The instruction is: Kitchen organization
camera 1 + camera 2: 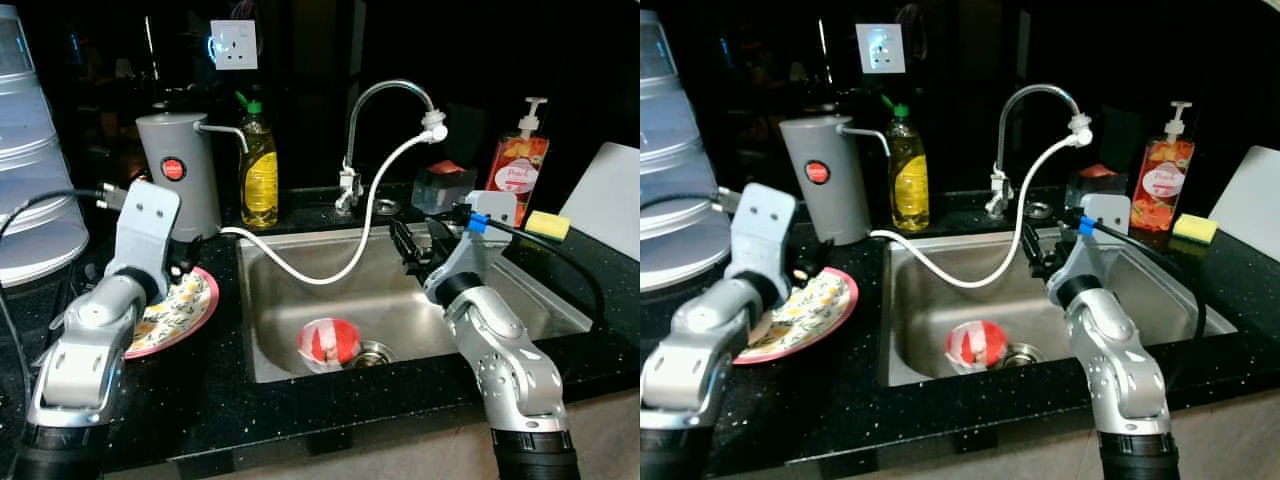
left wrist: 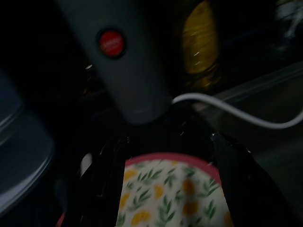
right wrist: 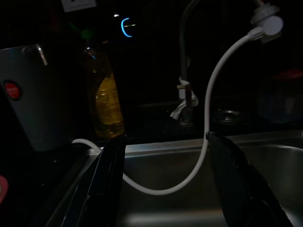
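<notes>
Left claw (image 2: pixel 170 156): positioned over the plate (image 1: pixel 180 310) on the black desk (image 1: pixel 220 400), fingers spread to either side of the rim; contact could not be told. Grey canister (image 1: pixel 185 170) and oil bottle (image 1: pixel 259 165) were stood behind. Sink (image 1: pixel 560 310): red-and-white bowl (image 1: pixel 328 343) was lain near the drain. Right claw (image 3: pixel 163 179): held released above the sink, beside the white hose (image 1: pixel 340 265).

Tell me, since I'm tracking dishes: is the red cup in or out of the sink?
In: the red cup lies tipped on the sink floor beside the drain.
</notes>
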### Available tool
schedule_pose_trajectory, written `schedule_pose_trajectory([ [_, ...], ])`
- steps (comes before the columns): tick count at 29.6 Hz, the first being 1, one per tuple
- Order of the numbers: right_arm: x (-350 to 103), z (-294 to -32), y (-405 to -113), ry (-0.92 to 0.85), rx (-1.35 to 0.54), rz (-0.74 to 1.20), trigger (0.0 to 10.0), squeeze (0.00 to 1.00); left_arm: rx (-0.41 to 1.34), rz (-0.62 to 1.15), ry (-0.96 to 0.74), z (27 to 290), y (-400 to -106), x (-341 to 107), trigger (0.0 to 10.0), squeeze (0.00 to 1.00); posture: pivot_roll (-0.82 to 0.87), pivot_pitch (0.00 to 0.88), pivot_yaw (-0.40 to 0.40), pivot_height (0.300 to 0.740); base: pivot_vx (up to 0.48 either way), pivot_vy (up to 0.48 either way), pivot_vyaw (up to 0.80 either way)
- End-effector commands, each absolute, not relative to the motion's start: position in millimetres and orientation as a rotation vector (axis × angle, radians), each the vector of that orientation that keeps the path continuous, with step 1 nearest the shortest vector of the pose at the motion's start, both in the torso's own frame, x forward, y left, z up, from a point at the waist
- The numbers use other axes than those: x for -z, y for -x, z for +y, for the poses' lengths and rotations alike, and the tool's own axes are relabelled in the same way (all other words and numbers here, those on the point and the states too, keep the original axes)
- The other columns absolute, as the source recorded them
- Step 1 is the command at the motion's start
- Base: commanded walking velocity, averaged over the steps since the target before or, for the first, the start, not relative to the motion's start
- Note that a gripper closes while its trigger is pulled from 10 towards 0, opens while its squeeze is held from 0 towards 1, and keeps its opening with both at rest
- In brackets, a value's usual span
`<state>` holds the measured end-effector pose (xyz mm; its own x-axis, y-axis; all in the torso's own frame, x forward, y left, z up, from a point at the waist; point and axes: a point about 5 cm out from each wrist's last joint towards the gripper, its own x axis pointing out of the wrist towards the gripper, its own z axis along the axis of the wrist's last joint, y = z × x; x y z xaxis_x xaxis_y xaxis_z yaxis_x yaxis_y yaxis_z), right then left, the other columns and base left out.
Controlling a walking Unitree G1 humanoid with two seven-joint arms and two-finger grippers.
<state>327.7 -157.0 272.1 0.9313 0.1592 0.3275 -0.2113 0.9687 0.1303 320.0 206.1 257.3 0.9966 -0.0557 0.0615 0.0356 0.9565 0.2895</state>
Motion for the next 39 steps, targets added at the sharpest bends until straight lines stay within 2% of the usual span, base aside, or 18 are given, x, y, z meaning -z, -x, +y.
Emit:
schedule_pose_trajectory([
  [1, -271.2, -156.6, -328.0, -0.166, -0.190, -0.325, 10.0, 0.00, -0.030, -0.043, -0.293, 212.8, -316.7, -251.0, 10.0, 0.00, -0.02, 0.006, -0.013, 0.740, 0.000, 0.000, 0.00],
  [4, -269.9, -156.9, -327.8, -0.166, -0.190, -0.320, 10.0, 0.00, -0.124, -0.023, -0.303, 219.2, -314.6, -243.5, 10.0, 0.00, -0.02, 0.007, -0.013, 0.740, 0.000, 0.000, 0.00],
  [11, -269.0, -157.6, -327.6, -0.164, -0.187, -0.316, 10.0, 0.00, -0.248, -0.011, -0.199, 232.7, -313.4, -240.9, 10.0, 0.00, -0.03, 0.011, -0.015, 0.740, 0.000, 0.000, 0.00],
  [20, -269.1, -157.9, -328.8, -0.163, -0.188, -0.315, 10.0, 0.00, -0.319, -0.018, -0.092, 245.6, -314.0, -248.8, 10.0, 0.00, -0.02, 0.010, -0.019, 0.740, 0.000, 0.000, 0.00],
  [24, -269.2, -157.9, -329.1, -0.163, -0.187, -0.316, 10.0, 0.00, -0.360, 0.012, -0.056, 263.4, -316.2, -256.2, 10.0, 0.00, -0.02, 0.010, -0.019, 0.740, 0.000, 0.000, 0.00],
  [29, -269.1, -157.9, -329.0, -0.164, -0.186, -0.316, 10.0, 0.00, -0.361, 0.072, -0.052, 270.8, -317.9, -254.7, 10.0, 0.00, -0.02, 0.010, -0.019, 0.740, 0.000, 0.000, 0.00],
  [32, -268.5, -157.9, -328.6, -0.164, -0.183, -0.315, 10.0, 0.00, -0.363, 0.178, -0.019, 291.9, -321.3, -248.1, 10.0, 0.00, -0.02, 0.010, -0.015, 0.740, 0.000, 0.000, 0.00],
  [39, -268.3, -158.3, -328.1, -0.164, -0.180, -0.316, 10.0, 0.00, -0.270, 0.268, 0.071, 292.4, -324.4, -240.5, 10.0, 0.00, -0.02, 0.010, -0.010, 0.740, 0.000, 0.000, 0.00],
])
